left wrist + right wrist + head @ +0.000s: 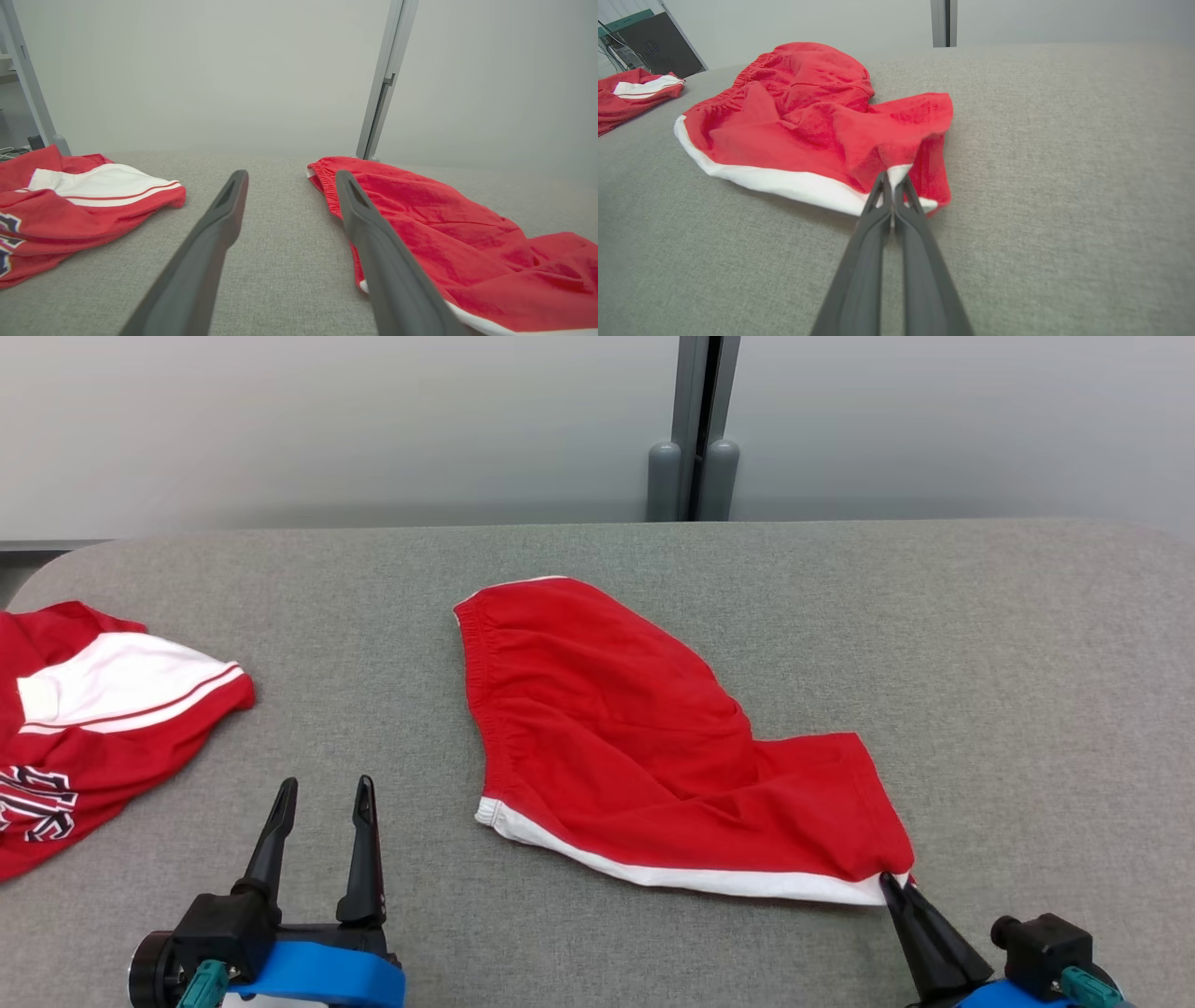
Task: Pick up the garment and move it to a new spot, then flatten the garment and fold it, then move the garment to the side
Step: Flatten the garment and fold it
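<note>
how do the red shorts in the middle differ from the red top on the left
The shorts are plain red with a white edge; the top has a white panel, red stripes and dark lettering. The shorts lie in the middle of the table, the top at its left edge. The right gripper pinches the shorts' near corner; nothing touches the top. Both are red and white.

Garment (644,747) on table (1027,663), right of jersey (93,709)
</note>
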